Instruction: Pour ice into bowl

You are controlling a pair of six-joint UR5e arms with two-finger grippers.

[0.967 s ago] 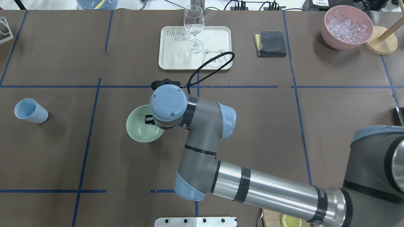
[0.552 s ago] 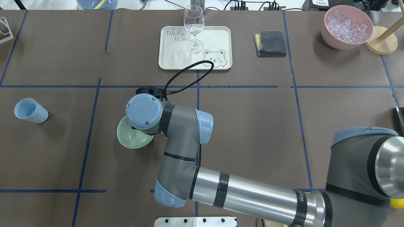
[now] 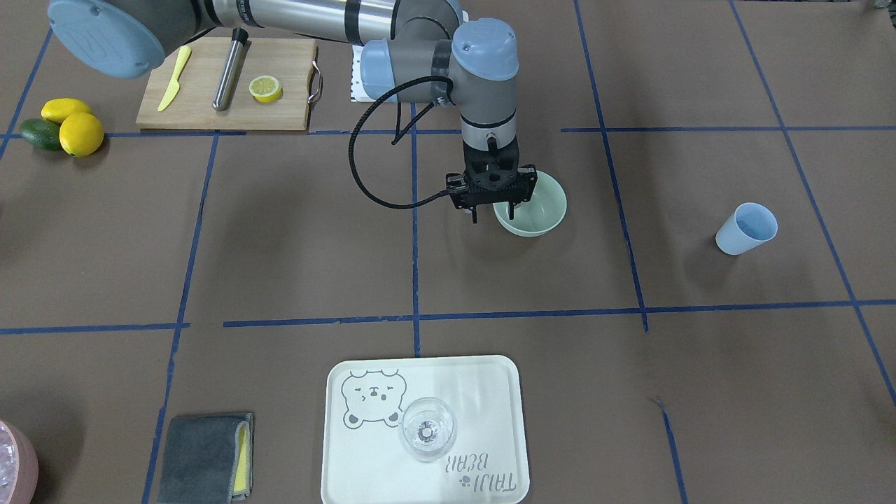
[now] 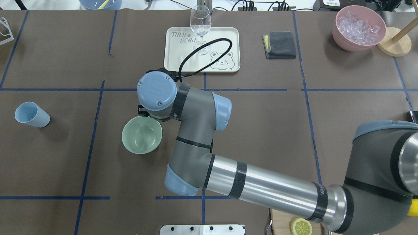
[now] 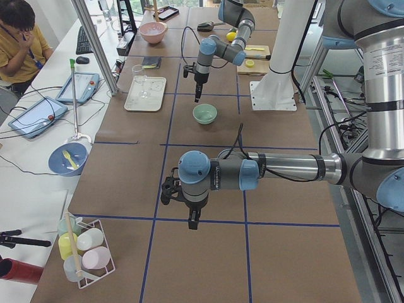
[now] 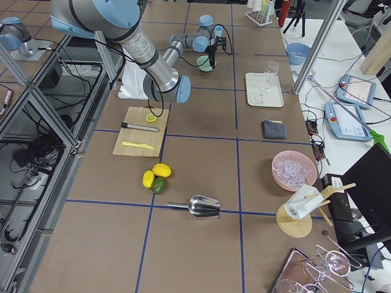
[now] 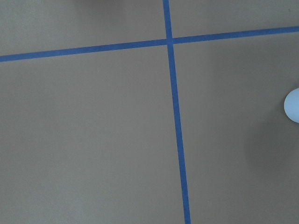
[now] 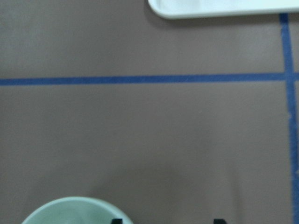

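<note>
Facing the robot, we read "TAIJI BEAR" on the cream tray (image 3: 490,392) that carries a clear glass (image 3: 427,428). The tabletop (image 3: 280,231) is brown, gridded with blue tape (image 3: 415,280). The right hand (image 3: 494,211) hangs at the rim of the sage bowl (image 3: 542,206), fingers apart, gripping nothing. Overhead, bare brown surface rings the bowl. A blue cup (image 4: 31,114) sits well apart, and ice cubes (image 4: 358,27) fill a pink bowl (image 4: 343,40) at the far corner. From the left end, the left hand (image 5: 192,222) hovers above the tabletop; we cannot tell whether its fingers are apart.
</note>
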